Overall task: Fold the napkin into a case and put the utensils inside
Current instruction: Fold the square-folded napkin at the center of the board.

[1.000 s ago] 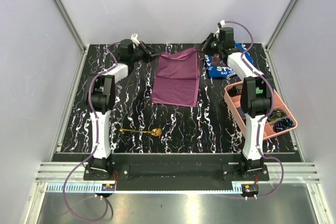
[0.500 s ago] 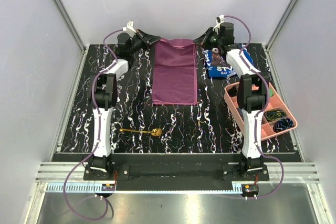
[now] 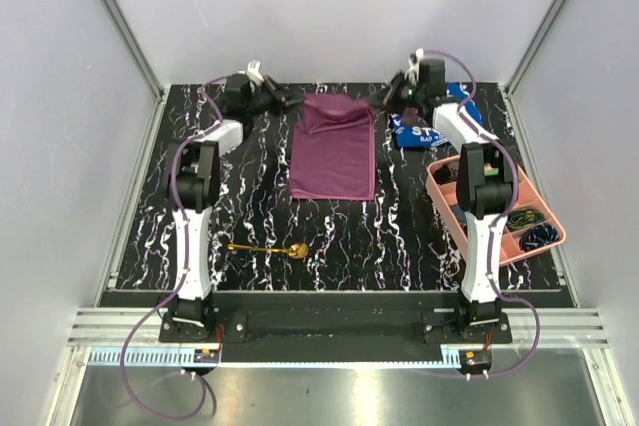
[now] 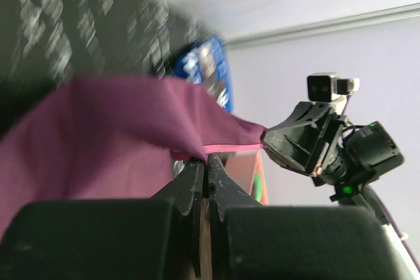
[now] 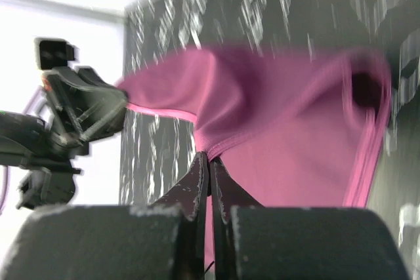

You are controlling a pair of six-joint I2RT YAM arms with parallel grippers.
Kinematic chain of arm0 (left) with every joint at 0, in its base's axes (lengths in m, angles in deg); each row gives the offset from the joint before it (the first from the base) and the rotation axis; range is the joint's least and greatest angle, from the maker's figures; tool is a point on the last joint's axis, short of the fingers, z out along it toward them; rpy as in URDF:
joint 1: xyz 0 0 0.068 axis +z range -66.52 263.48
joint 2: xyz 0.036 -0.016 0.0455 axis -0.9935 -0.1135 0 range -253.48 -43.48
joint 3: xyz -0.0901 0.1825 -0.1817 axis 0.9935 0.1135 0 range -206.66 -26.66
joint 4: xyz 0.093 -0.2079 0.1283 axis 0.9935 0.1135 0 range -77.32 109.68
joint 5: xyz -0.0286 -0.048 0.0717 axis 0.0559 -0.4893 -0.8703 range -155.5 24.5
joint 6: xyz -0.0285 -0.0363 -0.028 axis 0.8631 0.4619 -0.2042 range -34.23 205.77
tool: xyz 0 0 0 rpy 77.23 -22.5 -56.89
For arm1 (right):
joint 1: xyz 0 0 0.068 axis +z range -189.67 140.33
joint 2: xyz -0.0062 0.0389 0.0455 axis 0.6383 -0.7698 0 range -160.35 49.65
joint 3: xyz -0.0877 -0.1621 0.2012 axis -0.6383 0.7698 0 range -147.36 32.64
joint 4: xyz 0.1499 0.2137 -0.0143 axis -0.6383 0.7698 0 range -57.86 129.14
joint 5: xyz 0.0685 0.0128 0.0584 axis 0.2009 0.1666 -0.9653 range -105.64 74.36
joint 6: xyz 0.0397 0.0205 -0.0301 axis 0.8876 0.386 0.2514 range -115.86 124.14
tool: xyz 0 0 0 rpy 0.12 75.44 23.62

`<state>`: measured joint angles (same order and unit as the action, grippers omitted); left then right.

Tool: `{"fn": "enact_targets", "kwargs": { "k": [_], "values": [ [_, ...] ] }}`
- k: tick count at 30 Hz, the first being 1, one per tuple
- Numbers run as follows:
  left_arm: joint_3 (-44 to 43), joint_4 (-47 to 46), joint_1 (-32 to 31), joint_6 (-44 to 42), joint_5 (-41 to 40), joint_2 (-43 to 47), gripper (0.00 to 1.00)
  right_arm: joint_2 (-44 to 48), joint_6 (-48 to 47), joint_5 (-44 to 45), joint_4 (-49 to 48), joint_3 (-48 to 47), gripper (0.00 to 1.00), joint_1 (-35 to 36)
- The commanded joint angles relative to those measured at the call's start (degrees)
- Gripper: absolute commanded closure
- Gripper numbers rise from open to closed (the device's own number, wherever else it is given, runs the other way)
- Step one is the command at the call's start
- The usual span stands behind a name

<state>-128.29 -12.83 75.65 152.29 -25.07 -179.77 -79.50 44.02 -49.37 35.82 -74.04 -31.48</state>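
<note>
The napkin point(image 3: 334, 152) lies at 12 o'clock from the middle of the table point(image 3: 250, 197). It is a plum-purple rectangle running toward the far edge, flat at its near end and lifted at its far end. Each far corner is in a grip. The left gripper point(image 3: 292, 102) sits at the cloth's 11 o'clock corner and the right gripper point(image 3: 382, 99) at its 1 o'clock corner, the two facing each other across the width.

Both wrist views show the fingers pressed together with only a thin hem of purple fabric between them, so each gripper is clamped on the napkin. The cloth sags in a shallow drape from one pinch to the other. Holding both corners at the same height probably keeps the far edge straight and lightly taut, so that it can be carried over the flat part and laid down as an even fold, not a skewed one. This looks like an early fold of the case, since no narrow pouch shape shows yet.

The gold spoon point(image 3: 268, 248) lies flat at 7 o'clock, well apart from the napkin, its bowl pointing to 3 o'clock. It seems set aside until the case is ready. A blue plastic bag point(image 3: 414, 132) with white lettering lies just beside the napkin at 1 o'clock. The pink tray point(image 3: 439, 202) with compartments sits at 4 o'clock, clear of the folding area.
</note>
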Motion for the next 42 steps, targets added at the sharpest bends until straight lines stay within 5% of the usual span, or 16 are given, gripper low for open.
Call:
{"fn": "enact_targets", "kwargs": {
  "k": [1,8,14,23,42],
  "values": [
    [9.7,12.5,-0.2,-10.3,1.9,15.5,1.0,10.3,3.3,-6.2,0.7,11.2,1.0,0.1],
    [21.5,24.6,-0.9,-19.2,2.3,24.2,1.0,18.6,2.2,-8.2,-0.3,30.2,1.0,0.5],
    [30.2,32.3,-1.7,-24.9,1.6,28.4,1.0,20.6,1.6,-9.1,-1.1,36.4,1.0,0.6],
    [33.7,38.7,-2.7,-30.3,-3.9,30.6,1.0,18.9,2.1,-9.2,-3.0,40.4,1.0,2.4],
    [37.5,40.2,-3.1,-28.6,-2.1,30.6,0.99,20.4,-1.5,-5.8,0.1,44.4,1.0,2.5]
  ]
}}
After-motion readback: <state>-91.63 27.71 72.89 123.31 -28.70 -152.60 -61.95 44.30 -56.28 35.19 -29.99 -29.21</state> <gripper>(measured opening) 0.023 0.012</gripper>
